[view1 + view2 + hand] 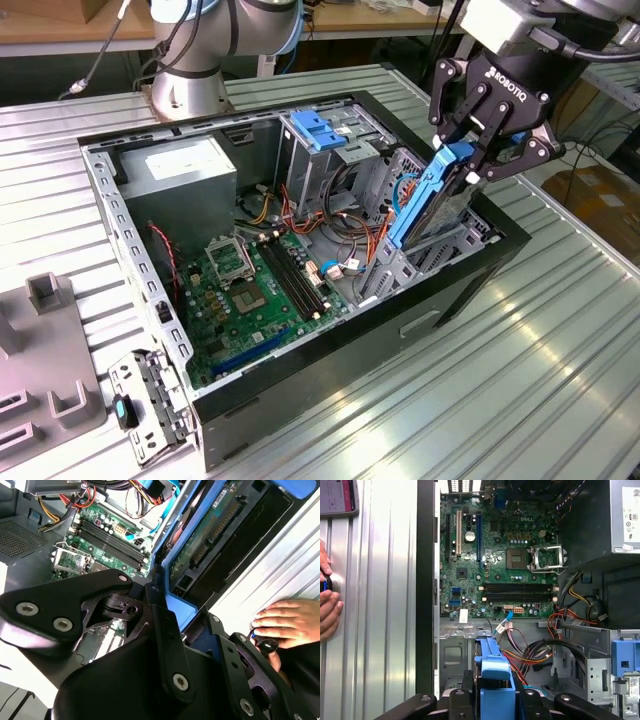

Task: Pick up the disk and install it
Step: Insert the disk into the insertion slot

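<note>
Surface: ribbed metal table (520, 380), pale grey, with glare in patches.
Room: workshop; wooden benches run along the back of the exterior view.
Case: one black computer case (350, 360) lies on its side with the cover off, in the middle of the table.
Inside, counted: one green motherboard (240, 290), one grey power-supply box (185, 170), one metal cage with a blue cap (320, 130), and bundles of red, orange and black wires.
Arm: one arm; its base (190, 60) stands beyond the case.
Claw: one gripper (470, 165), fingers clamped onto the upper end of the disk (428, 200).
Disk: one; tilted steeply, blue rail uppermost, its lower end down inside the bay at the case's end on the exterior view's right.
Beside the case: one grey moulded fixture (40, 340) at the exterior view's left.
Person: one hand (290, 622) rests on the table outside the case wall.
Hidden or cut off: the disk's lower end sits behind the bay wall; its green circuit side shows in the second wrist view; the hand is cut off at the frame edge.
</note>
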Action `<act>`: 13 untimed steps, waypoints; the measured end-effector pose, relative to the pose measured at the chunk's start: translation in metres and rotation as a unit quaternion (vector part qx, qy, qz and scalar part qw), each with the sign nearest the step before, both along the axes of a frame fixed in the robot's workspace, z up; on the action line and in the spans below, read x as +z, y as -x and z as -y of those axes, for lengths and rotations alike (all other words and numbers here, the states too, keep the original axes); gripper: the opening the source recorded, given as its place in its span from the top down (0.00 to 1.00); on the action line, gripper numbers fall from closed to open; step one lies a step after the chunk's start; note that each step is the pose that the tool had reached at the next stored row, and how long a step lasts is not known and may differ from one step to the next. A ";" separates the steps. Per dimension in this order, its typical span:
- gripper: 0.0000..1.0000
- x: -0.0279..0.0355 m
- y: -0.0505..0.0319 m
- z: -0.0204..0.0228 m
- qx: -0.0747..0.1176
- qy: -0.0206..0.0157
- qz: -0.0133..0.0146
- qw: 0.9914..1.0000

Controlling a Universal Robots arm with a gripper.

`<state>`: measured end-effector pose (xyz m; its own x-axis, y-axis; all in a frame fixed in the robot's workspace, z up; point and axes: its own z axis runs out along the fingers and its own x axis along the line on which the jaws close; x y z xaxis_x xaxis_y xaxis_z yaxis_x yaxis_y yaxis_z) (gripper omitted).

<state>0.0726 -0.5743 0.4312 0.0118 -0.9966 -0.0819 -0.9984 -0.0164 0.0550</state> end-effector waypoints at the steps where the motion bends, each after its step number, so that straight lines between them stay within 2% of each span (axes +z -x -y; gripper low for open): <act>1: 0.63 0.0000 0.0000 0.0000 0.000 0.000 0.000 1.000; 5: 0.62 -0.0001 0.0000 0.0000 0.000 0.000 0.000 1.000; 6: 0.56 -0.0002 0.0000 0.0000 0.000 0.000 0.000 1.000; 7: 0.56 -0.0015 0.0000 0.0000 0.000 0.000 0.000 1.000; 9: 0.56 -0.0051 0.0000 0.0000 0.000 0.000 0.000 1.000; 12: 0.57 -0.0144 0.0000 0.0002 0.000 0.000 0.000 1.000; 13: 0.64 -0.0179 -0.0017 0.0002 0.000 0.000 0.000 1.000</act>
